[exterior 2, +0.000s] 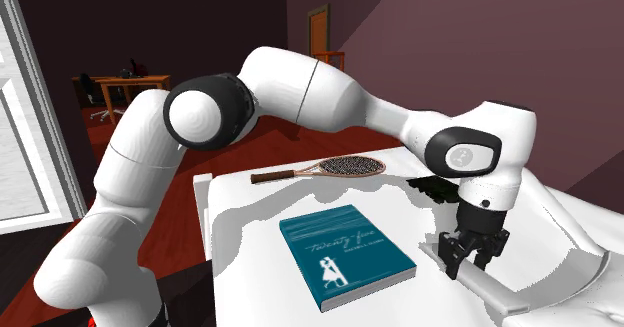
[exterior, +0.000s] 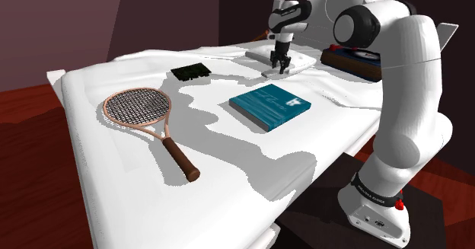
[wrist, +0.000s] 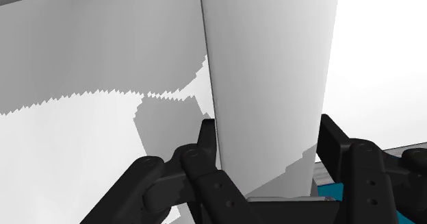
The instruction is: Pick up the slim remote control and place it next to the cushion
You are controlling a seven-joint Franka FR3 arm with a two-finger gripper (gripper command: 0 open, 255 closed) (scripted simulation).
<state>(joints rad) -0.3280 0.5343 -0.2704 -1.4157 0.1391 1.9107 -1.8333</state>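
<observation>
The slim remote control [exterior: 298,60] is drawn as a plain white flat slab lying at the far side of the white bed. My black gripper [exterior: 280,67] stands straight down over it, shut on it across its width. In the wrist view the remote [wrist: 274,58] runs away between the two fingers [wrist: 205,135], which press on both its long edges. From the second exterior view the gripper [exterior 2: 468,265] clasps the far end of the remote [exterior 2: 497,297]. A small dark flat cushion [exterior: 190,72] lies apart from the remote, toward the shoulder view's left. I cannot tell whether the remote is off the sheet.
A teal book [exterior: 272,105] lies mid-bed, close to the gripper. A tennis racket [exterior: 145,114] lies toward the shoulder view's left. A dark record player [exterior: 356,59] stands behind the arm. The bed's edge [exterior: 72,126] drops to a red-brown floor.
</observation>
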